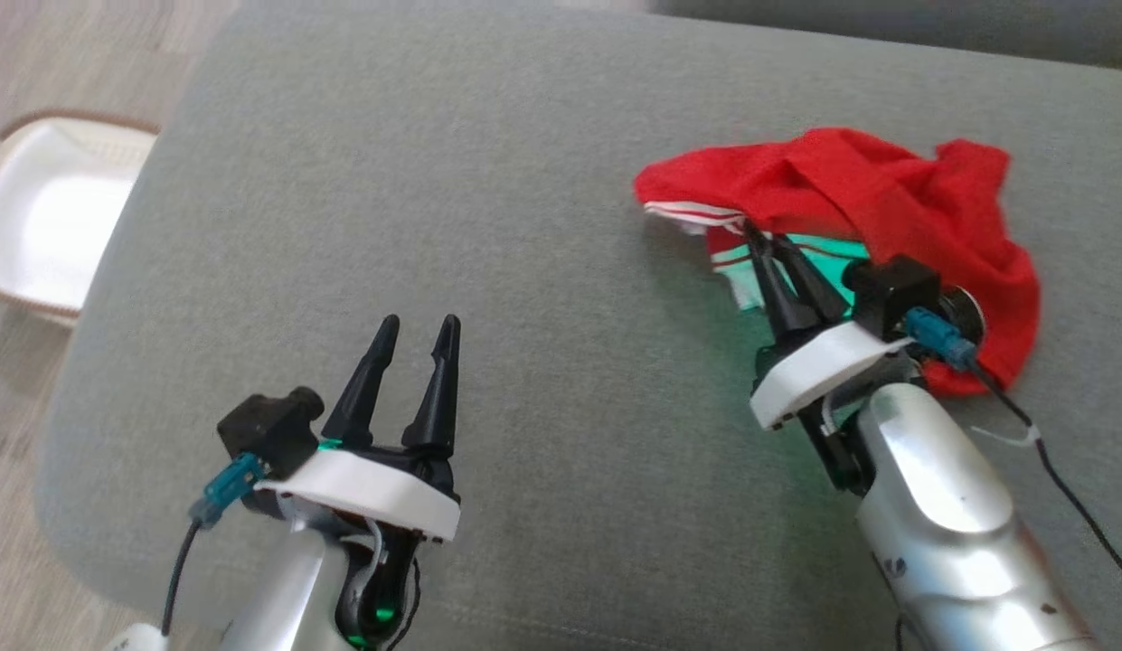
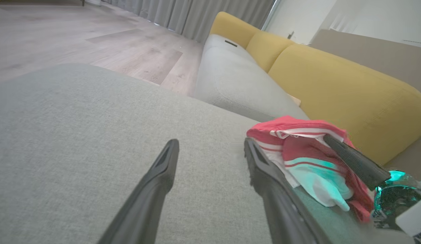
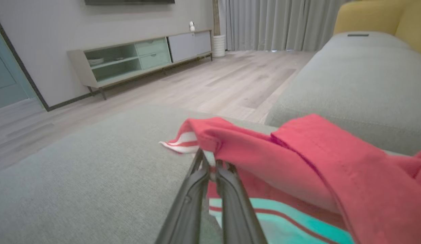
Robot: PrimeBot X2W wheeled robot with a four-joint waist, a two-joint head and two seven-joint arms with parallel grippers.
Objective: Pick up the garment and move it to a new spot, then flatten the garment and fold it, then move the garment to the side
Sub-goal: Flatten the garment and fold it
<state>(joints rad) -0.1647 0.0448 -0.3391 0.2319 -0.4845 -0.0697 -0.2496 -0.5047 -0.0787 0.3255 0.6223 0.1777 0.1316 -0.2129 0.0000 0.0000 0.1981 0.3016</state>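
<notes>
While crumpled in a heap on the right side of the grey cushion (image 1: 524, 181), pinched at its striped hem: red garment (image 1: 886, 199) caught between the closed jaws of the right gripper (image 1: 764, 240) (white-and-red stripes just beside the tips). Well apart to the left, above bare cushion, left gripper (image 1: 420, 324) with jaws spread. Further left, white basket (image 1: 36, 208) on wood floor (image 1: 72, 54).

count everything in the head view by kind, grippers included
garment: 1
grippers: 2 (left gripper open, right gripper shut on the garment)
basket: 1
grey cushion: 1
total: 5
</notes>
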